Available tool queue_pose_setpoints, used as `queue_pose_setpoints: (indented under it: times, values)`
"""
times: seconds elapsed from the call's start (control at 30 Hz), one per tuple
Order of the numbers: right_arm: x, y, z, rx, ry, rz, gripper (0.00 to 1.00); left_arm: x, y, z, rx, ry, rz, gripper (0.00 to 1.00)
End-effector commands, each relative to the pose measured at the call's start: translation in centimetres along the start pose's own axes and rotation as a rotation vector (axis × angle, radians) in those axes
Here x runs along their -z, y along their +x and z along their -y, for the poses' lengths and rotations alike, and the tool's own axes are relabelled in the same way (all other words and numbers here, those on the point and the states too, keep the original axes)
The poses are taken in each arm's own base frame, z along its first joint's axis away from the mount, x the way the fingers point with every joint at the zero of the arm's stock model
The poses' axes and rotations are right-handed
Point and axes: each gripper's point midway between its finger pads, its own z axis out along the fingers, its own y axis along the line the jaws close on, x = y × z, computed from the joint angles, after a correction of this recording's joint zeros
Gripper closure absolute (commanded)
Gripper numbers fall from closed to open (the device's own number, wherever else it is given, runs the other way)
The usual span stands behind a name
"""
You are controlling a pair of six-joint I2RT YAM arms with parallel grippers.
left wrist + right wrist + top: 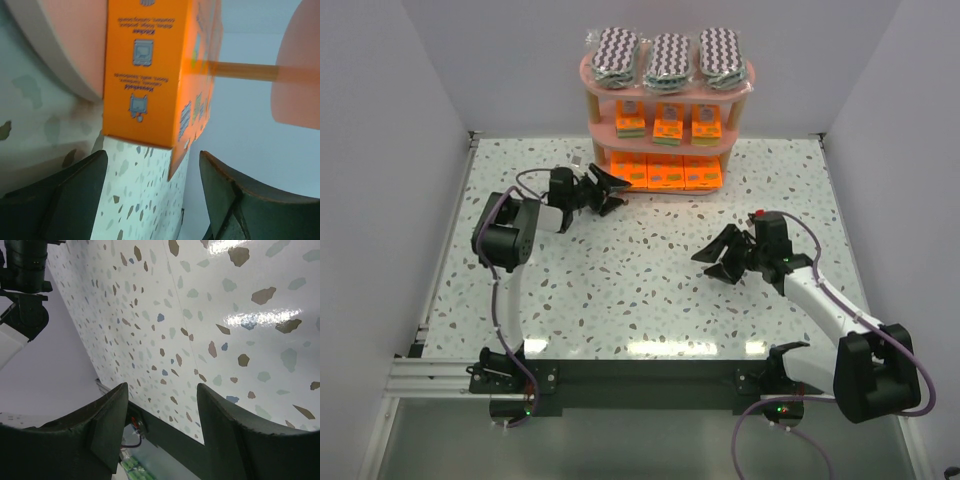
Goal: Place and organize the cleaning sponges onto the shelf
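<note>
Top external view puts the left end effector (610,190) near the far edge of the counter (620,300), left of centre, with its jaws spread and aimed at the left end of the shelf's bottom tier. The left wrist view agrees. Both fingers stand wide on either side of the leftmost packet (150,75) without touching it, so this end effector is released and grips nothing. That packet appears to rest on the pink bottom board (60,40) with one corner out over the rim. Squaring it up with a nudge seems the likely step in hand, though I cannot be sure.

The shelf (586,68) stands at the middle of the far edge. Its top tier carries three zigzag packs (669,57) side by side. The middle tier holds three small orange packets (668,122) upright in a row, and the bottom tier holds three larger orange packets (665,172) edge to edge. One kind per tier fits what the task means by organized. No sponge shows loose on the counter, so the job looks all but done.

Right of centre and well apart from the shelf, the right end effector (713,265) hovers low over the counter, jaws parted and holding nothing. Its wrist view shows only speckled surface between the fingers. Placed there, it is out of the left arm's way.
</note>
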Motion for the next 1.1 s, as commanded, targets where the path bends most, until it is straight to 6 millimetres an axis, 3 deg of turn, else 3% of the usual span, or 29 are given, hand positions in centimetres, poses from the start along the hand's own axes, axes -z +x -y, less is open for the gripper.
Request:
queue_pose_setpoints:
  times: [0.0,0.07,0.13,0.17,0.23,0.27,0.33,0.37,0.43,0.47,0.53,0.57,0.63,0.67,0.73,0.9,0.93,1.03,1.07]
  values:
    - [0.7,-0.9,-2.5,0.054,-0.074,0.014,0.39,1.3,0.4,1.8,-0.050,0.032,-0.005,0.20]
    - [0.7,-1.0,-2.7,0.056,-0.077,0.018,0.39,2.1,0.6,3.2,-0.083,0.051,-0.002,0.16]
    - [0.8,-1.0,-2.7,0.056,-0.078,0.014,0.39,2.9,1.2,3.2,-0.088,0.032,-0.012,0.13]
    - [0.8,-1.0,-2.8,0.061,-0.081,0.013,0.38,3.6,1.2,4.5,-0.119,0.048,-0.007,0.12]
    - [1.0,-1.0,-3.1,0.067,-0.085,0.014,0.38,4.8,2.2,4.2,-0.121,0.008,-0.027,0.11]
    - [1.2,-1.0,-3.2,0.082,-0.086,0.019,0.38,5.8,2.3,5.7,-0.176,0.019,-0.020,0.10]
    - [1.7,-1.1,-3.4,0.098,-0.080,0.029,0.37,7.2,3.5,4.7,-0.218,-0.050,-0.053,0.10]
    - [1.9,-1.1,-3.5,0.123,-0.080,0.030,0.35,8.5,3.7,6.3,-0.258,-0.043,-0.044,0.09]
    - [2.4,-1.2,-3.5,0.144,-0.063,0.038,0.32,10.3,4.9,5.7,-0.296,-0.106,-0.077,0.08]
    - [2.7,-1.3,-3.5,0.169,-0.056,0.045,0.26,11.7,5.2,7.4,-0.338,-0.091,-0.067,0.09]
    - [3.4,-1.4,-3.5,0.188,-0.030,0.061,0.21,13.7,6.4,6.9,-0.379,-0.157,-0.099,0.08]
    - [3.8,-1.4,-3.6,0.211,-0.030,0.071,0.15,15.2,6.6,8.3,-0.417,-0.162,-0.078,0.08]
    - [4.5,-1.6,-3.3,0.224,0.005,0.087,0.11,17.4,7.1,7.6,-0.448,-0.251,-0.077,0.07]
    - [5.1,-1.7,-3.6,0.253,0.006,0.103,0.07,18.9,7.3,9.1,-0.485,-0.244,-0.051,0.07]
    - [6.0,-1.9,-3.3,0.262,0.044,0.132,0.04,21.0,7.9,8.7,-0.495,-0.309,-0.043,0.07]
    - [8.8,-2.1,-3.2,0.325,0.099,0.206,0.01,26.0,9.2,12.1,-0.560,-0.298,0.045,0.05]
    - [9.3,-2.0,-2.4,0.321,0.137,0.212,0.01,26.7,9.2,12.7,-0.573,-0.292,0.064,0.05]
    - [10.9,-1.8,-1.7,0.336,0.182,0.245,0.01,29.4,9.1,16.2,-0.640,-0.241,0.156,0.05]
    - [11.5,-1.9,-1.6,0.349,0.196,0.267,0.01,30.6,9.3,18.4,-0.677,-0.195,0.193,0.05]
